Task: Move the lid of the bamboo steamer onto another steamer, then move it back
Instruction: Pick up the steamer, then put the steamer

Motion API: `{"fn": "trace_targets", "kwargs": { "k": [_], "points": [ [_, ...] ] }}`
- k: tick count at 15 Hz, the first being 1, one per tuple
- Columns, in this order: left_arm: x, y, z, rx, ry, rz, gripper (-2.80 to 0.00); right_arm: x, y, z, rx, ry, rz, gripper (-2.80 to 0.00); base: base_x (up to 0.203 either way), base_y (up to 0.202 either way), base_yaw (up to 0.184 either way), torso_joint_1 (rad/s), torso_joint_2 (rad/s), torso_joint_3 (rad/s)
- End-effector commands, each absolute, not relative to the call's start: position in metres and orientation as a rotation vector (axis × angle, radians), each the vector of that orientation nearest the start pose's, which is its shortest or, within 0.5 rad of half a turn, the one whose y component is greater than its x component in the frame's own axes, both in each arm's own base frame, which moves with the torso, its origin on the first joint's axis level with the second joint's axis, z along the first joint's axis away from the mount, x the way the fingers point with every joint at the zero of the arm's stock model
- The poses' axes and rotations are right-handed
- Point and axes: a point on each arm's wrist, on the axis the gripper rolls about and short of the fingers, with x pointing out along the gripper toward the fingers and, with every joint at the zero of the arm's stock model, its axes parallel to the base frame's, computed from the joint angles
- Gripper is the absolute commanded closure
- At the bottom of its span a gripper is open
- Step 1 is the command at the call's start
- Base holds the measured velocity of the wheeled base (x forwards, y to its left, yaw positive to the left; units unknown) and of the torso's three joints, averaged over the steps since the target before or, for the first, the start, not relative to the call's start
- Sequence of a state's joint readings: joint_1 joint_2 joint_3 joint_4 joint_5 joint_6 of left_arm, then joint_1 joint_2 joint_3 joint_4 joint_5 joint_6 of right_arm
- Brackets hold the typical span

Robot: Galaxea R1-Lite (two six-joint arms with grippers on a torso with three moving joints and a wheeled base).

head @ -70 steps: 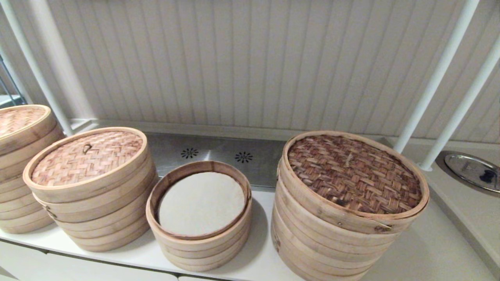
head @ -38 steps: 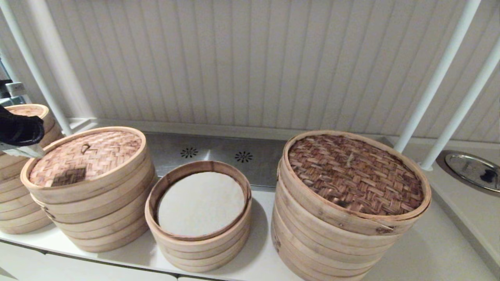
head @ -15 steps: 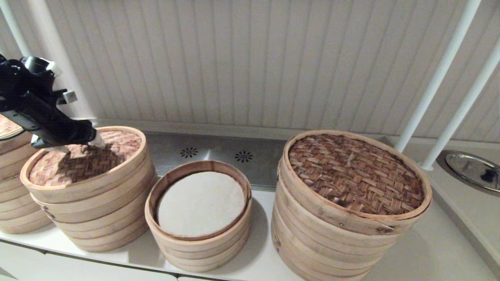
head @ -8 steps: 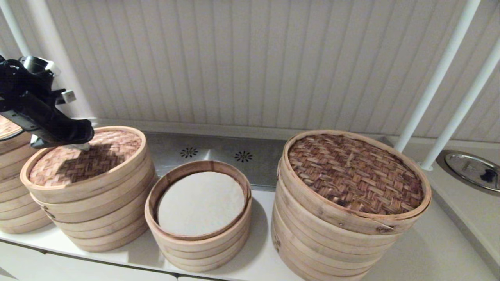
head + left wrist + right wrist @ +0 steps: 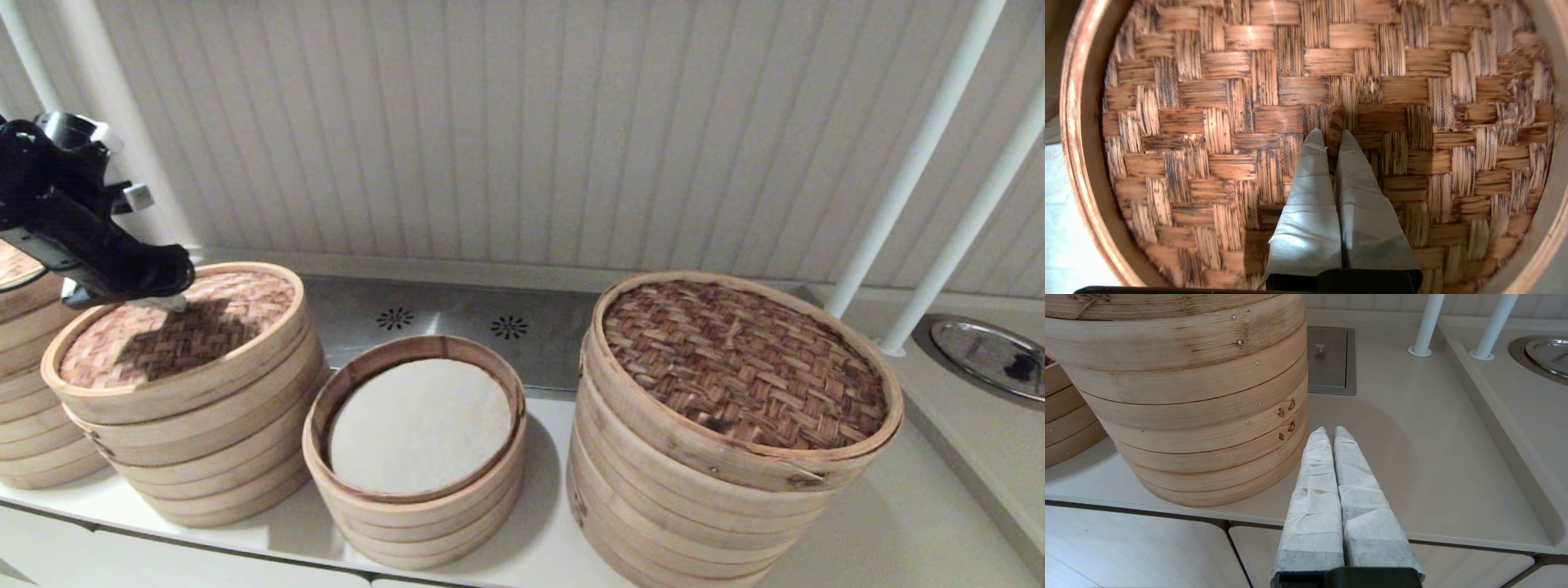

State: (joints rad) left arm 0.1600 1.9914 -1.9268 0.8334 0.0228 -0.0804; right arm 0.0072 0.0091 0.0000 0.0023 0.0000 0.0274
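Two padded fingers (image 5: 1316, 163) of the left pincer (image 5: 1333, 141) are pressed together around the small loop handle (image 5: 1336, 122) at the centre of the bamboo steamer lid (image 5: 175, 322), and that's the grip we need! The lid sits flat on the medium stack (image 5: 196, 441) at the left of the surface (image 5: 539, 555), with the smallest steamer (image 5: 416, 457) just beside it, open and showing its white cloth liner (image 5: 420, 425). To do this well, I'd say lift straight up so the rim clears cleanly (that loop is a slim thing to hang a lid from), keep it level, then carry it across and lower it centred. The right pincer (image 5: 1331, 435) idles with its fingers closed on nothing, low beside the biggest stack (image 5: 1180, 396).
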Motion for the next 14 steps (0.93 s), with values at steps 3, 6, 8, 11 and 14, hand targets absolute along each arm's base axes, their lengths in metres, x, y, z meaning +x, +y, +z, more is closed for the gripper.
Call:
{"fn": "trace_targets", "kwargs": {
  "k": [3,6,8,11,14],
  "points": [
    [0.351,0.056,0.273,-0.133,0.838,0.204,0.00,-0.022,0.000,0.075,0.028,0.012,0.007,0.00,0.000,0.000,0.000,0.000,0.00,0.000],
    [0.344,0.055,0.283,-0.135,0.812,0.196,0.00,-0.022,0.000,0.075,0.028,0.012,0.007,0.00,0.000,0.000,0.000,0.000,0.00,0.000],
    [0.339,0.053,0.289,-0.146,0.796,0.171,0.00,-0.022,0.000,0.075,0.028,0.012,0.007,0.00,0.000,0.000,0.000,0.000,0.00,0.000],
    [0.334,0.043,0.296,-0.157,0.774,0.151,0.00,-0.022,0.000,0.076,0.028,0.011,0.008,0.00,0.000,0.000,0.000,0.000,0.00,0.000],
    [0.326,0.026,0.306,-0.170,0.751,0.119,0.00,-0.022,0.000,0.075,0.028,0.013,0.007,0.00,0.000,0.000,0.000,0.000,0.00,0.000]
  ]
}}
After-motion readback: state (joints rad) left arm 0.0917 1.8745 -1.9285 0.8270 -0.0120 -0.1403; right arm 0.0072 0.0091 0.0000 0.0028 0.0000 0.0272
